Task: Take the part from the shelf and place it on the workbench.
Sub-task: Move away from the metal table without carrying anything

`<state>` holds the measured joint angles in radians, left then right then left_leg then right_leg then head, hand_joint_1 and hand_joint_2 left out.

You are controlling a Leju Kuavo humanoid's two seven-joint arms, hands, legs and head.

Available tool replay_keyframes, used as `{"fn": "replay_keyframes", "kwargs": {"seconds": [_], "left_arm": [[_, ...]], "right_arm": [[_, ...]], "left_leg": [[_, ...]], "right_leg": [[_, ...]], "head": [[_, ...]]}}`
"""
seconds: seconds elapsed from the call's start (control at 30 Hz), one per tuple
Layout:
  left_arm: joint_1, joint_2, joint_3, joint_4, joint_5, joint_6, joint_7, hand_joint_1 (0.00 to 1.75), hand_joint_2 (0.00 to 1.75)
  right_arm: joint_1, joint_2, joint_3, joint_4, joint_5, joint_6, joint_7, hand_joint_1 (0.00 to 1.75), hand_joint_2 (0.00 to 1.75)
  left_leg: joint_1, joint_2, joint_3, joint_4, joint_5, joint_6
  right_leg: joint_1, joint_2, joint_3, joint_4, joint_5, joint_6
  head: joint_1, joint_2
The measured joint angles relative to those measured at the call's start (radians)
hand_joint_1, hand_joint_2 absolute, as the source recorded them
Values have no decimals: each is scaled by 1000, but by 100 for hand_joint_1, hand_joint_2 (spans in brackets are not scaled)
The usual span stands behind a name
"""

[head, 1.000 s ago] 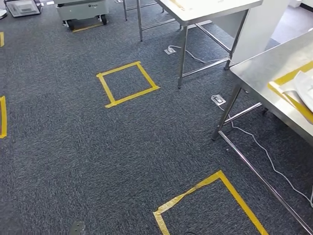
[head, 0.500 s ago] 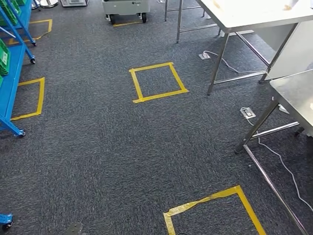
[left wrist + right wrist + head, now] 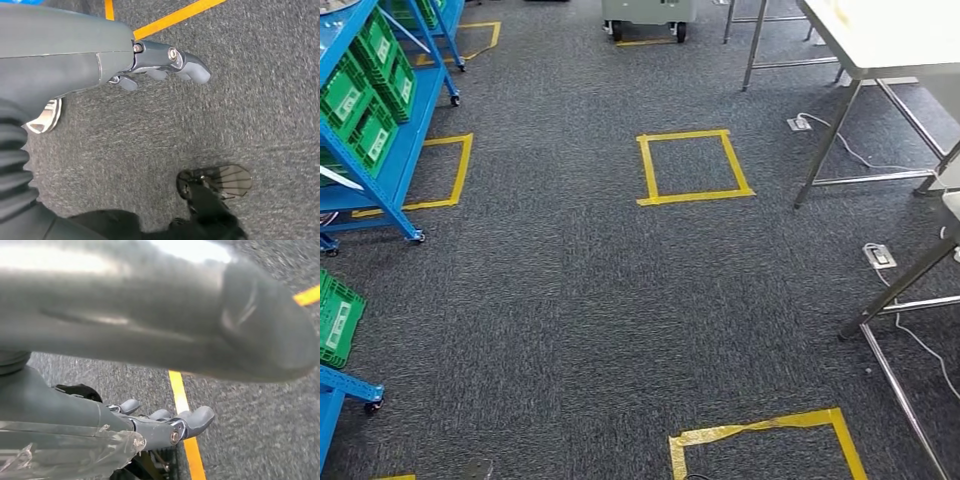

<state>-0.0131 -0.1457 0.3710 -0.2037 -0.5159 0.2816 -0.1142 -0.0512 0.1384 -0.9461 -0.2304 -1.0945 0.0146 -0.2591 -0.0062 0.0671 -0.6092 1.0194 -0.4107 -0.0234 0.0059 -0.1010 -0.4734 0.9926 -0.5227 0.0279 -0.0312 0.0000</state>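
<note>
I see the blue metal shelf (image 3: 392,150) with green plastic bins (image 3: 367,85) at my left. Both the left hand (image 3: 162,62) and right hand (image 3: 166,422) hang empty, fingers loosely extended. No part is picked; fetching and placing on the steel workbench (image 3: 878,40) remain.

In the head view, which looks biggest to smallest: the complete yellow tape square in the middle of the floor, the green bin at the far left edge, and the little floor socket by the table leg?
1. Yellow tape square, clearly largest.
2. Green bin; cut off by the picture edge and nearer the camera, so its rank is less sure.
3. Floor socket, smallest.
</note>
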Motion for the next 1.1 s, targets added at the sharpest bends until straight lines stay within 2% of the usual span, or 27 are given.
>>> {"fn": "replay_keyframes", "kwargs": {"seconds": [0.03,0.1,0.13,0.2,0.23,0.27,0.3,0.33,0.37,0.4,0.47,0.53,0.6,0.63,0.7,0.73,0.77,0.8,0.83,0.87,0.9,0.93,0.97,1.0,1.03,1.07,1.1], "left_arm": [[-1,-1,-1,0,-2,2,0,0,0],[-1,-2,-5,0,-7,8,3,0,0],[1,-2,-6,0,-10,11,5,0,0],[0,-2,-10,0,-13,15,7,0,0],[-2,-2,-12,0,-15,15,7,0,0],[-4,-3,-14,0,-17,15,7,0,0],[-5,-3,-16,0,-19,15,5,0,0],[-4,-3,-17,0,-19,15,2,0,0],[-3,-3,-17,0,-19,15,-4,0,0],[-2,-3,-17,0,-19,16,-13,0,0],[-2,-4,-17,0,-19,19,-30,0,0],[-2,-4,-17,0,-19,26,-40,0,0],[2,-5,-17,1,-23,39,-43,0,0],[5,-5,-17,2,-26,46,-44,0,0],[5,-6,-17,3,-32,57,-47,0,0],[3,-7,-17,3,-35,61,-48,0,0],[1,-8,-17,3,-38,65,-50,0,0],[-1,-9,-17,4,-42,69,-51,0,0],[-2,-10,-17,4,-45,73,-52,0,0],[-1,-10,-17,4,-47,76,-53,0,0],[-1,-9,-17,4,-49,78,-53,0,0],[-1,-8,-17,4,-49,80,-54,0,0],[-3,-7,-17,4,-50,80,-54,0,0],[-5,-6,-17,4,-51,81,-54,0,0],[-7,-6,-17,4,-52,82,-54,0,0],[-8,-6,-17,4,-55,84,-54,0,0],[-6,-6,-17,4,-57,87,-54,0,0]], "right_arm": [[-1,0,0,0,0,0,0,0,0],[-5,0,0,0,-1,0,0,0,0],[-7,0,0,0,-2,1,0,0,0],[-8,1,0,0,-3,2,0,0,0],[-6,1,0,0,-2,2,0,0,0],[-4,1,0,0,-2,2,0,0,0],[-2,1,0,0,-2,1,0,0,0],[0,1,0,0,-2,1,0,0,0],[1,1,0,0,-3,0,0,0,0],[1,1,0,0,-3,-1,0,0,0],[1,1,0,0,-2,-3,-1,0,0],[1,2,0,1,-2,-5,-1,0,0],[-1,3,0,1,-2,-6,-2,0,0],[-1,4,-1,1,-3,-7,-2,0,0],[0,5,-1,0,-3,-7,-2,0,0],[2,5,-2,0,-3,-6,-2,0,0],[3,5,-3,0,-3,-6,-2,0,0],[4,5,-3,0,-3,-7,-2,0,0],[4,5,-4,0,-3,-7,-2,0,0],[3,5,-4,0,-3,-9,-2,0,0],[2,5,-4,0,-3,-10,-2,0,0],[1,6,-4,0,-3,-12,-2,0,0],[1,6,-4,0,-3,-13,-2,0,0],[1,6,-4,0,-3,-13,-2,0,0],[0,7,-4,0,-3,-13,-3,0,0],[-1,7,-4,0,-3,-14,-3,0,0],[-3,7,-4,0,-3,-14,-3,0,0]], "left_leg": [[-3,6,8,-17,-3,6],[-4,-16,6,-21,-7,20],[-3,-28,7,-22,-8,26],[2,-53,8,-25,-5,37],[2,-65,8,-25,-5,41],[1,-80,8,-25,-5,44],[1,-95,8,-25,-6,45],[1,-111,9,-25,-6,46],[1,-126,10,-25,-6,46],[1,-141,11,-25,-6,45],[1,-169,13,-22,-5,39],[0,-191,10,-20,1,28],[3,-210,4,-22,11,14],[3,-202,-1,-19,8,8],[-1,-152,-27,32,-38,-2],[-1,-117,-50,87,-79,-6],[0,-96,-75,154,-118,-10],[1,-85,-95,212,-146,-13],[3,-81,-101,244,-158,-16],[4,-78,-86,238,-152,-18],[5,-73,-52,194,-130,-19],[6,-57,-3,125,-103,-19],[4,-30,46,49,-84,-18],[2,-10,80,-6,-70,-13],[0,4,97,-39,-65,-6],[-3,4,99,-50,-64,1],[-4,-9,93,-49,-57,11]], "right_leg": [[4,-11,1,0,-6,5],[4,-27,8,-2,-14,14],[1,-11,10,5,-23,20],[-3,50,-18,75,-69,28],[-3,81,-51,143,-103,29],[-3,94,-90,218,-134,28],[-3,98,-125,277,-150,27],[-3,100,-147,303,-146,26],[-4,102,-149,287,-119,24],[-5,109,-133,233,-78,22],[-10,153,-82,96,-3,19],[-13,181,-55,31,23,15],[-9,164,-53,29,32,5],[-9,152,-53,27,38,-2],[-10,124,-59,18,51,-16],[-9,109,-63,16,55,-21],[-8,92,-68,15,58,-24],[-6,75,-74,16,61,-25],[-6,59,-79,16,64,-25],[-6,43,-84,16,67,-24],[-6,29,-89,16,71,-22],[-6,17,-92,17,74,-20],[-4,6,-94,19,77,-16],[-1,-5,-96,20,79,-12],[2,-15,-97,21,82,-8],[3,-25,-97,21,85,-3],[2,-34,-96,20,88,2]], "head": [[1,0],[3,0],[5,0],[9,0],[12,0],[13,0],[15,0],[15,0],[15,0],[15,0],[15,0],[14,0],[14,0],[13,0],[8,0],[5,0],[3,0],[4,0],[3,0],[3,0],[3,0],[3,0],[2,0],[4,0],[5,0],[7,0],[9,0]]}}
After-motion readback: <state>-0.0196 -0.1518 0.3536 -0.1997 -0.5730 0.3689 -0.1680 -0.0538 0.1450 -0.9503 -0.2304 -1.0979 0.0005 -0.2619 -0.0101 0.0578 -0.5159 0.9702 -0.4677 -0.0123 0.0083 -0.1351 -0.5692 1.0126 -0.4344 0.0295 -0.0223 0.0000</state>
